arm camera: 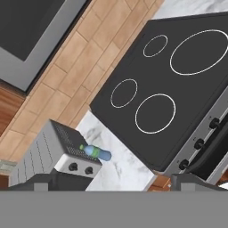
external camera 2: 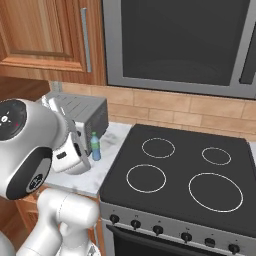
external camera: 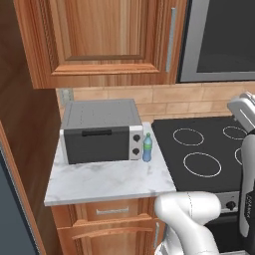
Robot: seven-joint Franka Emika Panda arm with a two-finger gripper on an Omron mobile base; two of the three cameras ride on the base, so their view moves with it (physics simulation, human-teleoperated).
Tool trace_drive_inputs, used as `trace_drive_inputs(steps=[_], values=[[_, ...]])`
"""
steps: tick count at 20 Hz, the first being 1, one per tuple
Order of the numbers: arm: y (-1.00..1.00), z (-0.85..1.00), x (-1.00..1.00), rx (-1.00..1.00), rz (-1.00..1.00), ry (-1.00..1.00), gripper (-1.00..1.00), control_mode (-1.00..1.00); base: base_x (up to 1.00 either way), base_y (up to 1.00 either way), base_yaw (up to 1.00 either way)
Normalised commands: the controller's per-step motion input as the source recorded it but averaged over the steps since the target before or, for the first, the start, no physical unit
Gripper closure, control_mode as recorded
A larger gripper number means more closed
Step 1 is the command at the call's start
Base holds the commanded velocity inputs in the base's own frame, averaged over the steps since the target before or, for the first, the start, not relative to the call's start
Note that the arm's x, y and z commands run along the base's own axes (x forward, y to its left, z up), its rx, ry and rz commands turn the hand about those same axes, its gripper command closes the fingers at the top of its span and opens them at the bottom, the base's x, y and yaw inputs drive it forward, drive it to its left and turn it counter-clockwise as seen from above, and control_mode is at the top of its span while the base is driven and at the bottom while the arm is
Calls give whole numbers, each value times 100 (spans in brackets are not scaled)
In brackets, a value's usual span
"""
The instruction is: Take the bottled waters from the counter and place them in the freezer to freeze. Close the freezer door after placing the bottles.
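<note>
We see the gripper [arm camera: 114,185] with its two dark fingertips set wide apart, gripping nothing. One blue-tinted, green-capped bottle [external camera: 147,147] stands upright near the marbled stone counter's [external camera: 109,182] right edge, just beside the boxy grey toaster oven [external camera: 101,130]. The flat black stovetop [external camera 2: 185,175] carries four white rings.

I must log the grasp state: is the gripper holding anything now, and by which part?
Nothing is held. The green-capped bottle stands on the counter beside the toaster oven, far from the jaws.
</note>
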Motion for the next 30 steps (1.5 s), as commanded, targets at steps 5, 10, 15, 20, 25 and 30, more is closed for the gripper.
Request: trace_drive_inputs(steps=[5,10,15,20,25,30], values=[[0,-3,6,-1,0,0,-100,-100,21,1,-1],[0,-8,0,-1,1,0,-100,-100,0,0,0],[-1,-2,0,0,8,0,-100,-100,0,0,0],[-17,-13,8,0,19,0,-100,-100,0,0,0],[-12,-22,11,-1,41,0,-100,-100,0,0,0],[-12,-29,14,-3,54,0,-100,-100,0,0,0]])
